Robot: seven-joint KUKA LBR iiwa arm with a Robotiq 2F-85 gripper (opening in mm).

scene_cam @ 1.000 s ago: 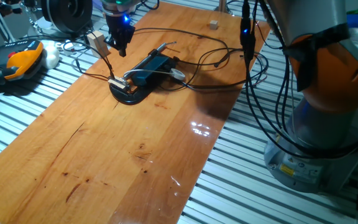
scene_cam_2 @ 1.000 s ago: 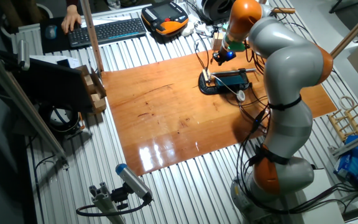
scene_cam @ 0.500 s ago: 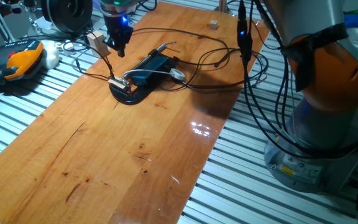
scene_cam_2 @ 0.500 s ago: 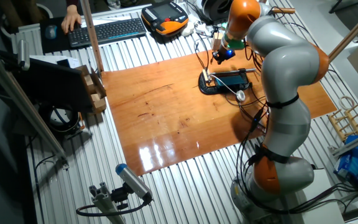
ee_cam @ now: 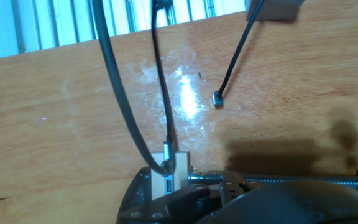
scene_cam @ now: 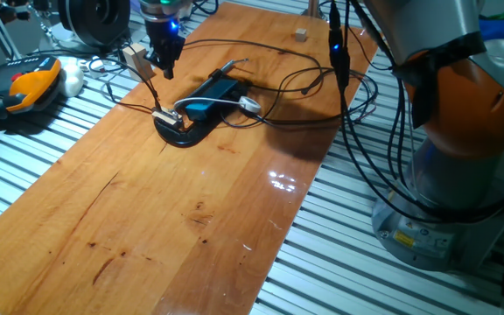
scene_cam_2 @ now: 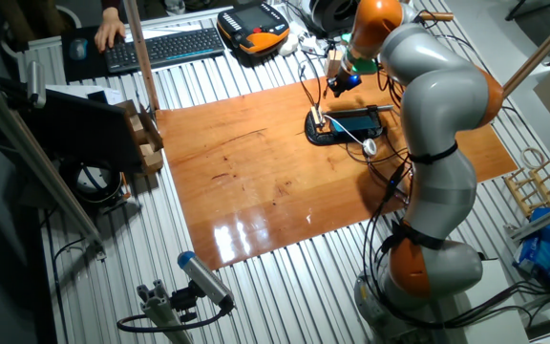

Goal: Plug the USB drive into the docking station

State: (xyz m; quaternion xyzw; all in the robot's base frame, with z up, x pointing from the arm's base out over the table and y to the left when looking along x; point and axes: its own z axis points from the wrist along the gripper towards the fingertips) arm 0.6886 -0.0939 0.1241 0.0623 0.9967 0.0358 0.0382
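Blue and flat on its black base, the dock [scene_cam: 210, 94] lies on the wooden worktop [scene_cam: 173, 210] at its far end, with thin cables [scene_cam: 278, 87] looping off it. The hand [scene_cam: 164, 63] hangs above and close to the dock's near-left end, where a small pale plug [scene_cam: 166, 115] sits at the base; in the other fixed view the hand [scene_cam_2: 340, 84] is likewise up and to the left of the dock [scene_cam_2: 351, 120]. The dock's long axis runs diagonally away from that end, and the hand is at its long side, not over its middle. The fingers are closed together, but whether they are pinching a drive, I cannot tell: none of the views shows that clearly. The hand view looks down on a silver-tipped connector [ee_cam: 170, 167] and black cables [ee_cam: 120, 93].
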